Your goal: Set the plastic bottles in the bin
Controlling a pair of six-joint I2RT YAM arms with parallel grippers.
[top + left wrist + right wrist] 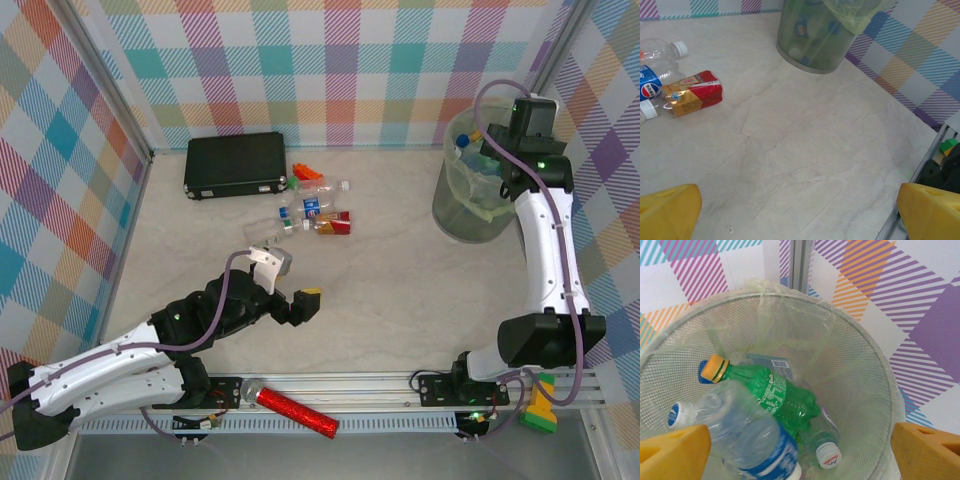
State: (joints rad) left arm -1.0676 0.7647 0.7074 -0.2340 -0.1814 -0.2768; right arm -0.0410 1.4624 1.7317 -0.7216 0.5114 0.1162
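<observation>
Inspector: Progress on the clearing is to be stated.

Clerk: Part completion is recorded. Inside the bin (pixel 850 355) at least three bottles are counted: a green bottle (pixel 772 395) with an orange cap, a clear bottle (pixel 747 440) with a blue label, and a third bottle (pixel 827 452) made out by its white cap lower down.

Inspector: And outside the bin?

Clerk: Well to the left of the bin, a small cluster is seen on the table (pixel 400 290). A capped clear bottle (pixel 325 186) and a blue-labelled bottle (pixel 308 208) are noted there. One more clear one may lie on the side nearer the arms, but it is too faint to be confirmed. A red-and-yellow item (pixel 335 226) lies among them, and its kind cannot be settled. The orange bricks (pixel 306 173) and the black case (pixel 236 165), farther left of the bin, are not counted.

Inspector: Grippers?

Clerk: The right gripper (pixel 800 455) is held directly over the bin's mouth, with its fingers spread wide and nothing clasped. The left gripper (pixel 799 212) is found well above the table, far left of the bin and short of the cluster. It is likewise spread and empty.

Inspector: Finding?

Clerk: More than half is judged done. The cluster is yet to be carried across to the bin.
</observation>
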